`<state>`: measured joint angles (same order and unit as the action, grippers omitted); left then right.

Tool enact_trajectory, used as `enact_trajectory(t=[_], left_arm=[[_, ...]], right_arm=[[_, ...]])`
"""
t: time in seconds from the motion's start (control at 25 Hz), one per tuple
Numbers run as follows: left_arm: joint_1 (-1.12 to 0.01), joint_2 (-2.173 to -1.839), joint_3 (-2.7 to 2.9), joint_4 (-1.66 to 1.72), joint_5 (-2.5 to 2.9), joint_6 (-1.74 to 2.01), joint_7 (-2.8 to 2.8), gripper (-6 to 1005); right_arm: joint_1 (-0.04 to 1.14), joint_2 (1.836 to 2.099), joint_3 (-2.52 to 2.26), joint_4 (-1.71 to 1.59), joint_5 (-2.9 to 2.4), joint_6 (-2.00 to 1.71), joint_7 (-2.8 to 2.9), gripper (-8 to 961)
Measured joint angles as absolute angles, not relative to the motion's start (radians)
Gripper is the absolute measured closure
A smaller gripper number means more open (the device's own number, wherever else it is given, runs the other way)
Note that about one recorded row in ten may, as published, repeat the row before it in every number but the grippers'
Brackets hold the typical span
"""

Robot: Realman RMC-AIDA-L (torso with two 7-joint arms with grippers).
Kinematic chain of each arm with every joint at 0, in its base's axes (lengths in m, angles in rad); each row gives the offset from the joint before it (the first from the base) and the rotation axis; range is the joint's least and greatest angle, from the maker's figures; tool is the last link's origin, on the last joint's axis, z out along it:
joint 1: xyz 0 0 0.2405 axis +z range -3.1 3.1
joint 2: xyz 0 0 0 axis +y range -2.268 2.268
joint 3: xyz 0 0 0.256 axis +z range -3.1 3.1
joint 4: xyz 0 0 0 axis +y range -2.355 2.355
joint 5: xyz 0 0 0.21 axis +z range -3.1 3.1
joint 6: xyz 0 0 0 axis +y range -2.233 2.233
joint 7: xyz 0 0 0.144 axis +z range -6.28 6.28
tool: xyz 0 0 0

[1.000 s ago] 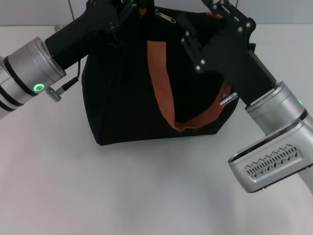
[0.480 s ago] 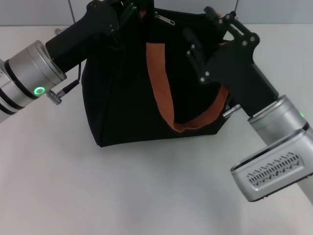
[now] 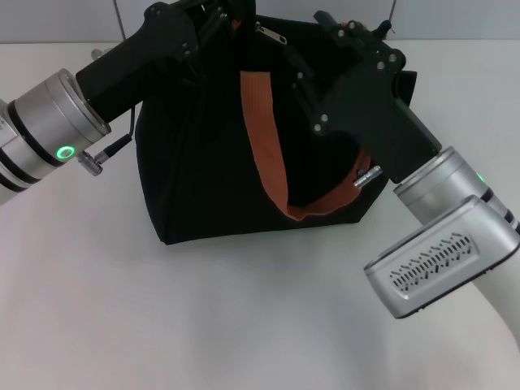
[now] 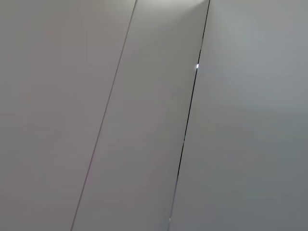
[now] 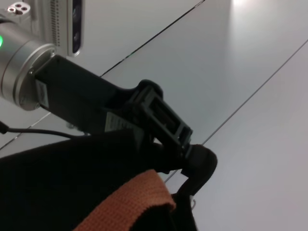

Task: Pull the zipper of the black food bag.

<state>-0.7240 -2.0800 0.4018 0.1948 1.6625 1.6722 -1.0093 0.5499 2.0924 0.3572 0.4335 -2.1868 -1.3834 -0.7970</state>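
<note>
- The black food bag (image 3: 236, 154) stands upright on the white worktop (image 3: 203, 325), toward its far edge, with an orange-brown strap handle (image 3: 264, 146) hanging in a loop down its near face.
- The zipper (image 3: 270, 32), a small silvery pull tab, lies on the zip track along the bag's top edge, between the two arms and nearer the left one.
- The left gripper (image 3: 218, 15) reaches in at the bag's top left corner; the right wrist view shows it (image 5: 185, 147) pressed against a bunched bit of black fabric there and seemingly pinching it, though its fingers are too hidden behind the cloth to tell how far they are closed.
- The right gripper (image 3: 345, 28) hovers over the top right of the bag, near the track but apart from the pull tab; the fingertips merge with the black fabric, but it is about half open.
- Judged from the tab's place, the pull looks only partly done or barely begun: the tab sits well short of the right end, and nothing visibly has hold of it.
- What seems left is for the right gripper to catch the tab and run it along the track while the left arm steadies the corner.
- The bag's inside is hidden from every camera, so its contents cannot be told.
</note>
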Motion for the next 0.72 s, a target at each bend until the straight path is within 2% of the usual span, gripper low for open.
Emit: enact_trajectory(t=[0.72], left_arm=[[-0.729, -2.080, 0.402, 0.195, 1.663, 1.668, -1.009, 906]], right_arm=[[0.583, 2.092, 0.357, 0.440, -2.195, -1.361, -0.807, 513]])
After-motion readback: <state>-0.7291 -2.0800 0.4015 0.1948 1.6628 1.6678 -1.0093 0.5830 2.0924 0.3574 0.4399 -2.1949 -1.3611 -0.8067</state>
